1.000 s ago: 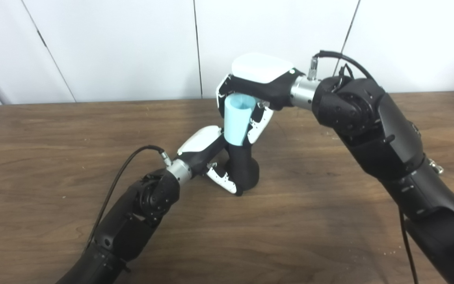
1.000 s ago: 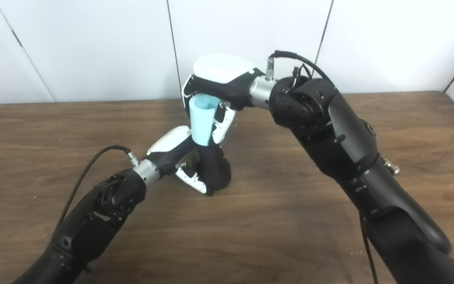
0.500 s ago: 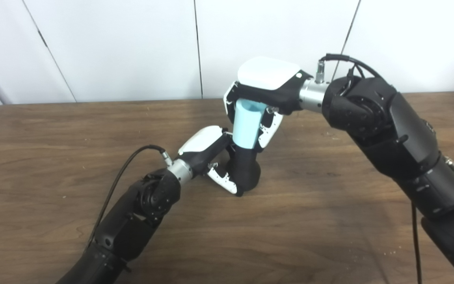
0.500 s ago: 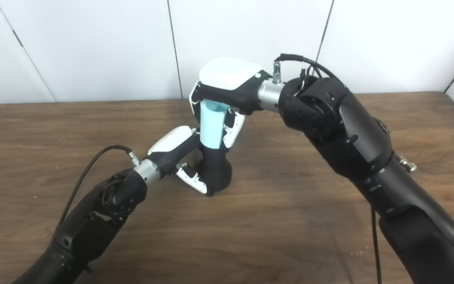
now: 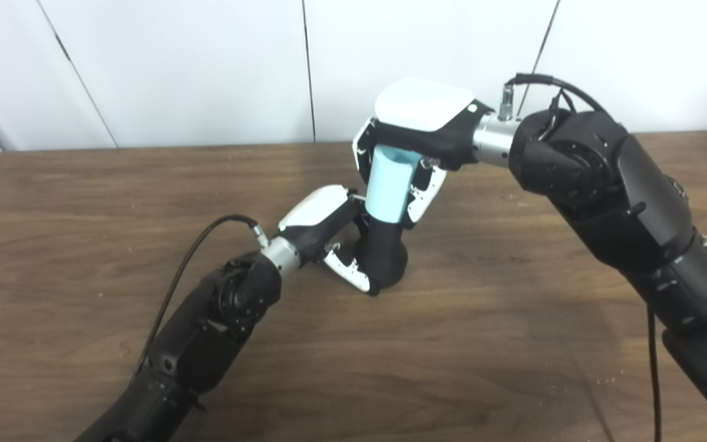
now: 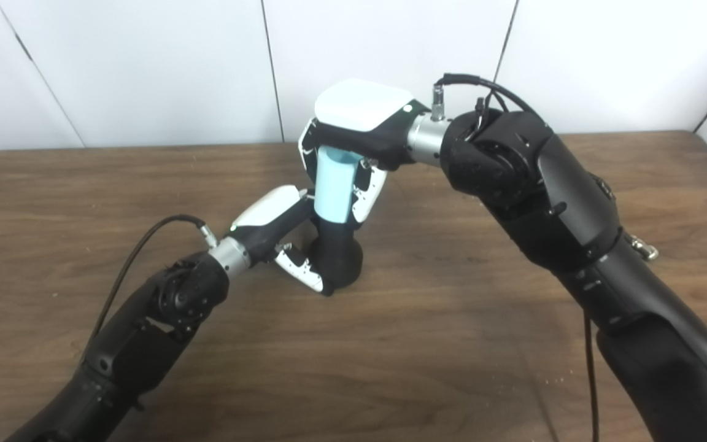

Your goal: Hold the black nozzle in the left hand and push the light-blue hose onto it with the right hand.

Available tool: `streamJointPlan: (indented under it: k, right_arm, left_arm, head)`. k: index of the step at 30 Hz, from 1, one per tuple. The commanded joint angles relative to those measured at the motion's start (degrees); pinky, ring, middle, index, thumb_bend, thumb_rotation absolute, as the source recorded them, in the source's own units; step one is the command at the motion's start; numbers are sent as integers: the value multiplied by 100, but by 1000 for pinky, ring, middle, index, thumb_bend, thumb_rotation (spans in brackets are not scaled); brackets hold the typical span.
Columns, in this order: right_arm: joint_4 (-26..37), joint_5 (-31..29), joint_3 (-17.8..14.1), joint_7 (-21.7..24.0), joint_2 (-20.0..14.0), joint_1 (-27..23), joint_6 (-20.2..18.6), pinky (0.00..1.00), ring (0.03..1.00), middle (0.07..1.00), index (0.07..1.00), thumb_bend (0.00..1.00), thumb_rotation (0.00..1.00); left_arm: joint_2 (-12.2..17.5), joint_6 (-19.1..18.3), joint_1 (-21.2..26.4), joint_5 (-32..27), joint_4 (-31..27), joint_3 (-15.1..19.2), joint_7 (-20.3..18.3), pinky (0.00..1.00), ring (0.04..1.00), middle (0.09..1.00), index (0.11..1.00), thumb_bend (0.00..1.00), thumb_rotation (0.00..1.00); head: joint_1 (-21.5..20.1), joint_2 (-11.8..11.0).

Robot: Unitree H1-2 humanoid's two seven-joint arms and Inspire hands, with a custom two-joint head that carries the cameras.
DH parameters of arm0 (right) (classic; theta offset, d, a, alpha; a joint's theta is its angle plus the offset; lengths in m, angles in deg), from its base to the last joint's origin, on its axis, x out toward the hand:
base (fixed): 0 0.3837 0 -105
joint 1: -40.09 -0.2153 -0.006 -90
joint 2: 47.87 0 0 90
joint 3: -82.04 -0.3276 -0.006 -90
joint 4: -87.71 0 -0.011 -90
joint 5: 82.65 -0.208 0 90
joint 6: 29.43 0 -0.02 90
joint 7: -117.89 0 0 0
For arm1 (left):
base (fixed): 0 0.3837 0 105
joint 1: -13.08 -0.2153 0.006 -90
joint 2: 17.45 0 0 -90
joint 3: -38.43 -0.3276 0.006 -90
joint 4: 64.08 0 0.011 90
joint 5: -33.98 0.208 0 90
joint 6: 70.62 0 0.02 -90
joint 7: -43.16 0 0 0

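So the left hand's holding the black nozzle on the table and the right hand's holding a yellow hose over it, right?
Not quite: the hose in the right hand is light blue, not yellow, as the left eye view shows. The left hand does hold the black nozzle.

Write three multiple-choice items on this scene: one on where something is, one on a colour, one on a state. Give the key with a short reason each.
1. Where is the black nozzle?
A. Standing on the table, its wide base down
B. Lying flat near the table's right edge
C. Lifted high above the table

2. What colour is the hose?
A. Red
B. Light blue
C. Yellow

3. What is the right hand doing?
A. Resting open on the table
B. Shut on the hose from above
C. Holding nothing, away from the hose

Key:
1 A: the nozzle's wide base sits on the wooden table, with the left hand wrapped around it.
2 B: the tube above the nozzle is pale blue.
3 B: the right hand's fingers close around the hose, whose lower end meets the nozzle's top.
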Motion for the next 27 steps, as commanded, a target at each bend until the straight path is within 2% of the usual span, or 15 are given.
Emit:
streamJointPlan:
  k: [1, 7, 12, 23, 27]
  right_arm:
    - [16, 36, 105, 98, 42, 93, -6, 399, 449, 500, 467, 504, 0]
    - [15, 97, 161, 45, 207, 220, -45, 371, 451, 499, 482, 503, 0]
    - [22, 17, 243, 78, 244, 235, 104, 359, 456, 504, 477, 501, 0]
    - [13, 138, 435, 73, 82, 196, 448, 357, 449, 483, 496, 501, 0]
    - [12, 158, 526, 169, -17, 53, 584, 359, 476, 482, 471, 501, 0]
  left_arm:
    - [-15, -60, -92, -4, 131, -131, -351, 1000, 616, 477, 491, 526, 0]
    - [-10, -63, -90, 8, 111, -134, -365, 1000, 615, 477, 491, 526, 0]
    - [-20, -87, -74, 28, 118, -137, -365, 1000, 616, 483, 488, 526, 0]
    - [-17, -101, -95, 41, 93, -121, -349, 1000, 616, 488, 485, 526, 0]
    - [-11, -96, -90, 33, 121, -121, -359, 1000, 616, 487, 485, 526, 0]
  head:
    - [6, 2]
    - [28, 38]
    - [38, 47]
    - [31, 59]
    - [12, 56]
